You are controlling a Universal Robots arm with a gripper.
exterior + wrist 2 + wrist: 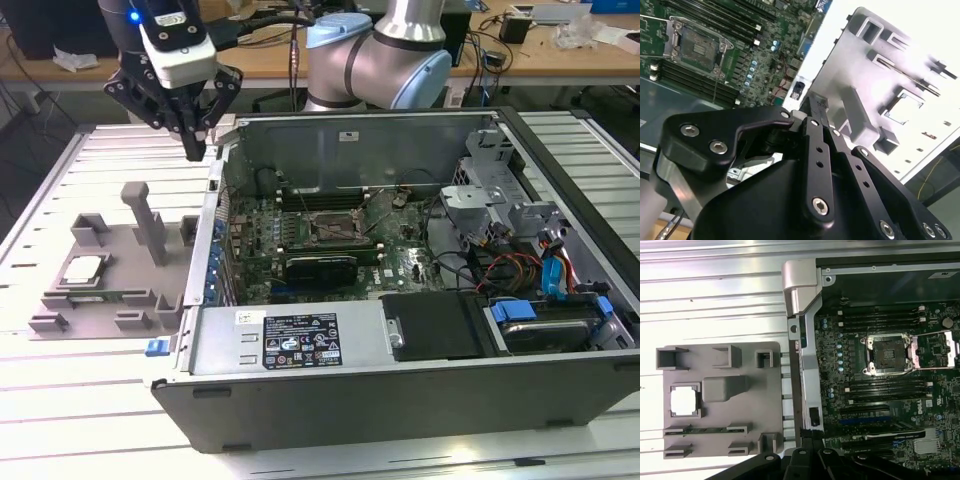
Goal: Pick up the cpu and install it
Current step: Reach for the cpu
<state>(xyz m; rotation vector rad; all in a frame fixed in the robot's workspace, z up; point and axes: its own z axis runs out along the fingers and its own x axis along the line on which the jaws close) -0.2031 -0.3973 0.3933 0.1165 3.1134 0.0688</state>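
Pincer (195, 150): matt black finish, with bright metal screw heads (820, 205). Cpu (84, 268), well off to the pincer's side: shiny silver metal top. Tray (112, 252) under it: matt grey plastic. Table (80, 400): ribbed bare metal. Case (340, 150) beside the pincer: dull sheet metal.

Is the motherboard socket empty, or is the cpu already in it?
Empty: the socket shows bare, and the cpu lies in the grey holder outside the case.
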